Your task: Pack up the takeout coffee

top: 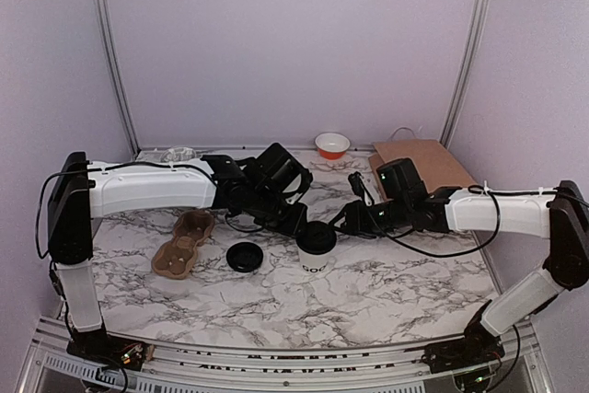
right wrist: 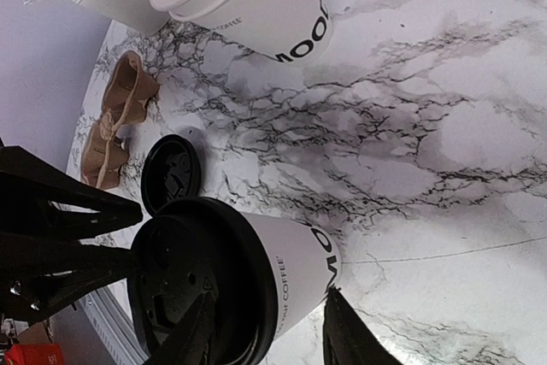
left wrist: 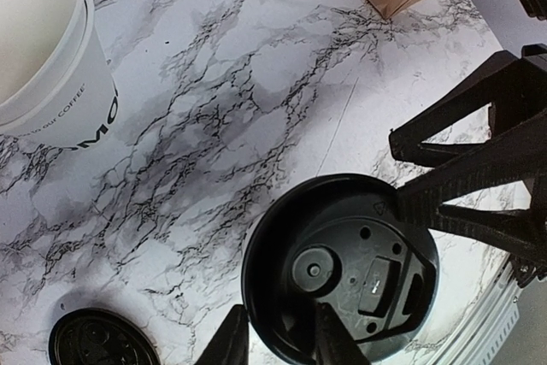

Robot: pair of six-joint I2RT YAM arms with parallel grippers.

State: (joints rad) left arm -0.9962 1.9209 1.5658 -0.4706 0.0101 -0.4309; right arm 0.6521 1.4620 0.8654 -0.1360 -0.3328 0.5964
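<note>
I read the near half of the table [top: 386, 301] as open marble, so a front approach meets nothing. Clearance at the takeout coffee [top: 316, 248] is tight: the left gripper [left wrist: 280, 309] and right gripper [right wrist: 269, 297] crowd it from opposite sides. The loose lid [top: 245, 257] lies near on its left, the cardboard carrier [top: 184, 244] beyond that. A lidless cup [right wrist: 248, 2] stands well apart. The paper bag [top: 421, 161] and small bowl [top: 332, 144] occupy the rear right.
</note>
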